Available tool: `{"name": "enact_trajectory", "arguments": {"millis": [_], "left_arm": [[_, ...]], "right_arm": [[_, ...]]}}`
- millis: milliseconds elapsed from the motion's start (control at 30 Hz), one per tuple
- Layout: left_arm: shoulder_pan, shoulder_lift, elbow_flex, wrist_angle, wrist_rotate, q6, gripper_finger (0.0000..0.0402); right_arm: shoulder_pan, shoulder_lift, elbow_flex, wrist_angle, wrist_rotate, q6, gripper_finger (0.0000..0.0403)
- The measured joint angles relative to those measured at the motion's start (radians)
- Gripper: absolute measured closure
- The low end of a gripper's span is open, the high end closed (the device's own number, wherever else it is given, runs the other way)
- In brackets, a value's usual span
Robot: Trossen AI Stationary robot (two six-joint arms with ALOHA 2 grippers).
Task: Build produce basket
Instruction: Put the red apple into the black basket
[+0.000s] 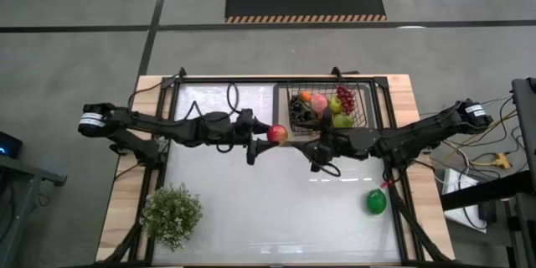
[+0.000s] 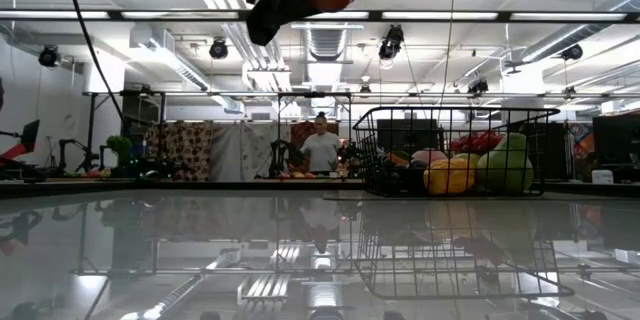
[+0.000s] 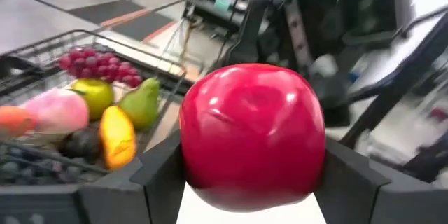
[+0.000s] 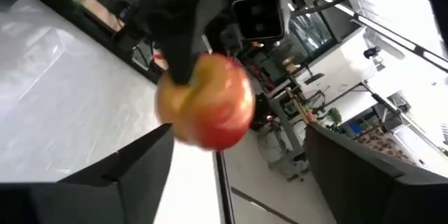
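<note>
Above the bench, the left tool is clamped on an apple beside the basket, facing the right tool, whose fingers stand apart.

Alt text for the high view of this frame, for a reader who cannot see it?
The left tool holds a round red apple above the table, beside the black wire-mesh basket of fruit. The right tool faces it; a green pepper lies apart.

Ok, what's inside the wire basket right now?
The basket holds red grapes, a pink peach, a green pear, a green apple, an orange mango and dark grapes. Anything beneath the pile is covered.
</note>
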State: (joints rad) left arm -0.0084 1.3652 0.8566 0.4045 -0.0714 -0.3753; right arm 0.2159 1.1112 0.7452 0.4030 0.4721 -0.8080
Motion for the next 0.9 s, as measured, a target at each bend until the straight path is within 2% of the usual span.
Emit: {"name": "enact_trajectory", "arguments": {"millis": [167, 267, 500, 667, 900], "left_arm": [[0.036, -0.009, -0.083, 0.163, 0.04, -0.074, 0.0166], [0.042, -0.01, -0.099, 0.209, 0.04, -0.089, 0.0166], [0.042, -0.012, -0.114, 0.295, 0.041, -0.089, 0.0166], [0.042, -0.011, -0.115, 0.293, 0.041, -0.087, 0.0166], [0.042, -0.011, -0.116, 0.293, 0.041, -0.088, 0.0166]], "right_arm": [[-0.001, 0.013, -0.001, 0.002, -0.006, -0.022, 0.0058], [-0.006, 0.035, -0.001, 0.049, -0.01, 0.002, 0.0046], [-0.034, 0.127, -0.001, 0.176, -0.009, 0.003, 0.0044], [-0.04, 0.187, 0.001, 0.322, -0.001, -0.051, 0.0044], [-0.06, 0.25, 0.041, 0.355, -0.001, -0.083, 0.0063]]}}
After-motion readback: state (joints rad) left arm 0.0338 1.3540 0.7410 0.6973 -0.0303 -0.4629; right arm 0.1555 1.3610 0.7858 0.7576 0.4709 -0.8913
